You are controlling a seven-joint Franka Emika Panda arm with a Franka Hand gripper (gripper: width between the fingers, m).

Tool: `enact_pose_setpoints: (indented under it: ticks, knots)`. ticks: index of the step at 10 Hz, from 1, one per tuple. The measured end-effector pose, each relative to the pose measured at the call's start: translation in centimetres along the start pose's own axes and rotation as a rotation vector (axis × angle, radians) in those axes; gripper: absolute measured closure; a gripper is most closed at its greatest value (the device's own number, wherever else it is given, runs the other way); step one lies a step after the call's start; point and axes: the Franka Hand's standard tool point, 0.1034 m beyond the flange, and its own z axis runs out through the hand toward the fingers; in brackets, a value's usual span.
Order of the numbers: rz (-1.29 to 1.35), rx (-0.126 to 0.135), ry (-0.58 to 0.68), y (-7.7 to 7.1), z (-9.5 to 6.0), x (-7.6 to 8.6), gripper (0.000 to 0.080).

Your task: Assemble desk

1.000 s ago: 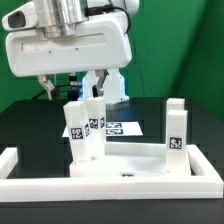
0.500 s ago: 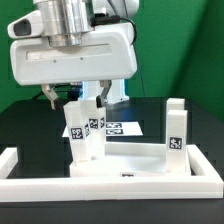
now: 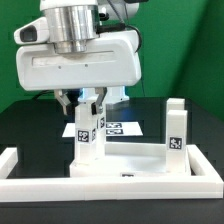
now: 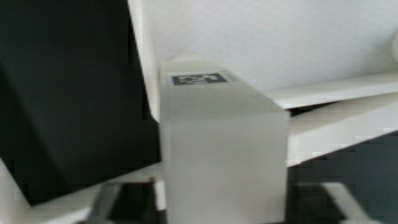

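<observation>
Exterior view: gripper sits low over the desk top panel, which lies flat w/ rim up near the front border bar. Fingers straddle the top of an upright leg standing at the panel's corner on the exterior view's left; looks clamped on it. A 2nd leg stands upright at the corner on the exterior view's right. Marker board lies flat behind, on the black table.

Wrist view: leg fills centre, tag on its side, a dark finger on either side, touching it. White panel beyond.

the pincer points straight down, fingers slightly parted.
</observation>
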Motion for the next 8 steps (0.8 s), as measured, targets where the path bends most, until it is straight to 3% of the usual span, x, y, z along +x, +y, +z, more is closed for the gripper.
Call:
enact_pose_setpoints:
  ticks: [4,5,7,8]
  knots:
    - [0.311,0.002,0.003,-0.04,0.14,-0.02,0.0512]
    - [0.486,0.013,0.016,-0.09,0.18,0.12,0.0512]
    - [0.772,0.074,-0.011,-0.38,0.27,0.19,0.0512]
    - [0.915,0.118,-0.031,-0.70,0.22,0.36,0.0512]
